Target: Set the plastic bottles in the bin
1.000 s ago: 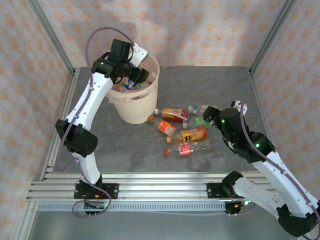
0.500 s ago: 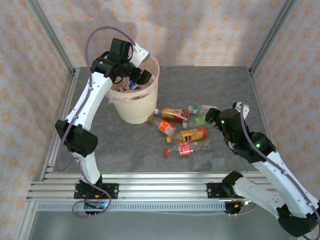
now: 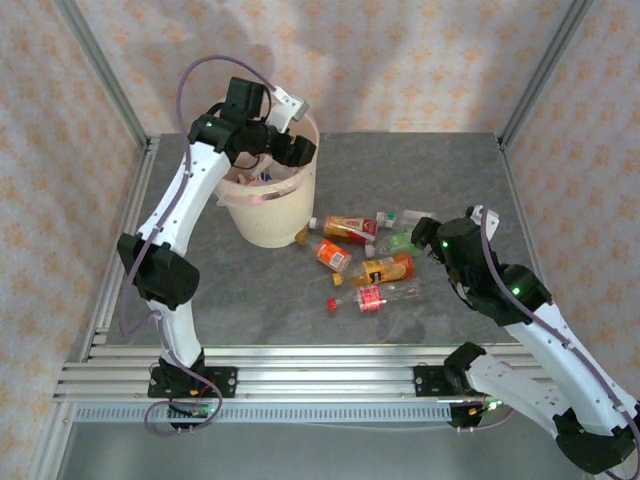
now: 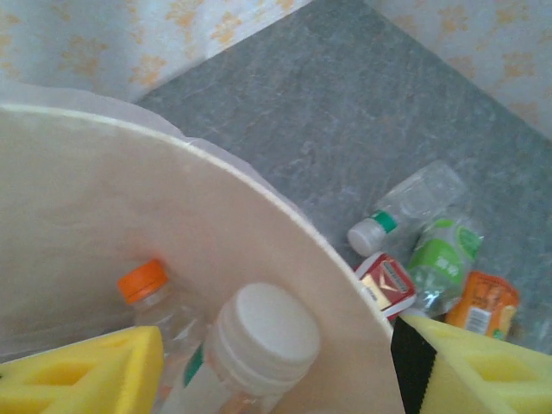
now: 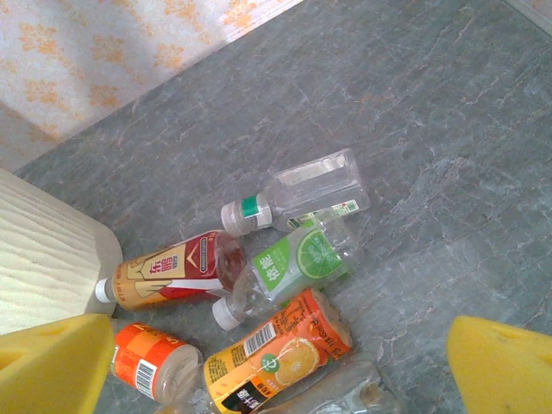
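Plastic bottles (image 3: 388, 269) lie on their sides in a loose cluster on the grey mottled table (image 3: 440, 170) in my overhead view. They are just right of the tall round cream-white plastic bin (image 3: 272, 218) with its thin pink liner. I see red, orange and green labels among them. My left gripper (image 3: 287, 150) hangs over the bin's mouth at its far right rim. My right gripper (image 3: 420, 230) hovers at the right edge of the cluster, near the green-labelled bottle (image 3: 400, 243).

From the left wrist I look down across the bin's rim. Inside the bin, an orange-capped clear bottle (image 4: 148, 293) and a white-capped clear bottle (image 4: 263, 332) rest side by side. The yellow foam fingers (image 4: 82, 375) stand apart at the lower corners with the rim passing between them. They grip nothing, so that pincer is released. Beyond the rim, four bottles show on the table.

From the right wrist, six bottles lie below me:
- a clear bottle with a green neck band (image 5: 306, 191)
- a red-labelled bottle (image 5: 172, 269), its cap just beside the bin's wall
- the green-labelled bottle
- a long orange-juice bottle (image 5: 278, 341)
- a short orange-labelled bottle (image 5: 155, 366)
- another clear bottle at the bottom edge

This pincer's yellow pads (image 5: 504, 366) sit wide apart with nothing between them, so it too is released.
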Tool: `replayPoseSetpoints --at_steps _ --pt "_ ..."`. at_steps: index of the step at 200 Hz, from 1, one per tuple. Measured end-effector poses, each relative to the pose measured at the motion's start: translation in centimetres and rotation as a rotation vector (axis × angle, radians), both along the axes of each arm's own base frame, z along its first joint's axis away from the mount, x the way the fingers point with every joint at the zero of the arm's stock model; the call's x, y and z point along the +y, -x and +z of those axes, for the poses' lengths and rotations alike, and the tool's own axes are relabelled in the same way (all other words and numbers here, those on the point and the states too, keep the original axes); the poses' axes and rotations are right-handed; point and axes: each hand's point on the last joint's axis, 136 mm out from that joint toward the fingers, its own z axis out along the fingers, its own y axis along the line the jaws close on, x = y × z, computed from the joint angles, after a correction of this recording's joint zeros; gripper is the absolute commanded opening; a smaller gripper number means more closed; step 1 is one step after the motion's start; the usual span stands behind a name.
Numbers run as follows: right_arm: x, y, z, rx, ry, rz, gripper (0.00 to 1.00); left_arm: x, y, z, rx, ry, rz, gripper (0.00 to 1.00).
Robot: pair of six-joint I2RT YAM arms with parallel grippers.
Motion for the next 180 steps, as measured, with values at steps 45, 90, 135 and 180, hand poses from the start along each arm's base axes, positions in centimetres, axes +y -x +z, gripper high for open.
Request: replayPoseSetpoints --at_steps 45,90,135,180 --pt "0.0 0.0 0.0 0.001 -0.002 -0.002 0.99 -0.6 -0.2 -0.7 0.031 0.050 0.003 0.59" --pt "0.2 -0.2 -0.3 0.013 0.001 -0.003 0.99 0.7 -0.5 -0.3 -0.035 0.016 0.118 0.50" --pt "0.4 -0.3 -0.7 0.027 0.008 0.000 0.99 4.7 -0.9 -1.0 -0.101 -0.064 0.335 0.62" --pt "0.5 -0.4 -0.9 0.036 0.011 0.002 0.99 7.1 -0.7 1.9 -0.194 -0.089 0.448 0.61"
